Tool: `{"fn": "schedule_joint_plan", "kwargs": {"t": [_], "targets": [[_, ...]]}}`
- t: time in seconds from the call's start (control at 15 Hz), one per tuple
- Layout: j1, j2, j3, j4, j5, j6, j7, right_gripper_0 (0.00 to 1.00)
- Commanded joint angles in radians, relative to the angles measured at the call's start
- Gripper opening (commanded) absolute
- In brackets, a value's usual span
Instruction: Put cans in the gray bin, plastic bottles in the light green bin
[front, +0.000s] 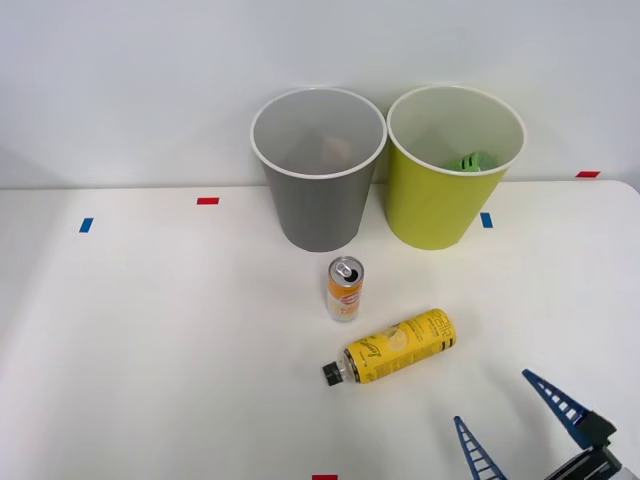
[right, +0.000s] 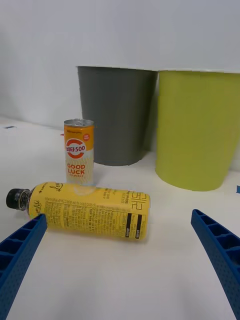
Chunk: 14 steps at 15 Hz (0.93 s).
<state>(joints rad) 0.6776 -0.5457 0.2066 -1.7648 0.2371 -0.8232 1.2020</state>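
**Front view: bottle and can waiting ahead of wide-spread fingers**

Front view first, taking the gray bin (front: 318, 170) as landmark throughout. Standing upright at the back of the white table (front: 150, 330), mouth open and ready to take cans dropped from above. Just beside it, toward the robot's right and nearly touching, the light green bin (front: 455, 165), same shape and height, with something green (front: 472, 161) already lying inside, likely a bottle sorted there.

Nearer the robot than the gray bin, and a little to its right, the yellow bottle (front: 398, 347): lying on its side, black cap aimed toward the robot's left and slightly nearer. Lying flat probably suits a grasp across the body, judging by its length.

Directly in front of the gray bin, between it and the bottle, the orange can (front: 345, 288): upright, silver top up, just apart from the bottle's side in the wrist view. A short lift away from its bin.

Well clear of the gray bin, at the near right corner, the right gripper (front: 520, 425): blue ribbed fingers spread wide, holding nothing, pointed toward bottle and can. Seems set for an approach, not yet a grasp.

Smallest last: red and blue tape marks (front: 207, 201) on the tabletop to either side of the bins, probably layout references.
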Motion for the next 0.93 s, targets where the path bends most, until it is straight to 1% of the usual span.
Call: {"fn": "schedule_joint_plan", "kwargs": {"t": [0.07,0.13,0.33,0.47,0.73,0.8,0.93], "targets": [[-0.016,-0.128,0.0,-0.061,0.007,0.079,-0.016,1.0],[-0.029,-0.177,0.002,-0.071,0.011,0.101,-0.019,1.0],[-0.067,-0.287,0.03,-0.079,0.013,0.102,-0.041,1.0],[-0.082,-0.338,0.048,-0.108,0.013,0.118,-0.056,1.0],[-0.078,-0.442,0.06,-0.315,0.028,0.363,-0.081,1.0],[-0.081,-0.459,0.06,-0.343,0.028,0.398,-0.085,1.0],[-0.096,-0.537,0.06,-0.417,0.027,0.513,-0.105,1.0]]}}
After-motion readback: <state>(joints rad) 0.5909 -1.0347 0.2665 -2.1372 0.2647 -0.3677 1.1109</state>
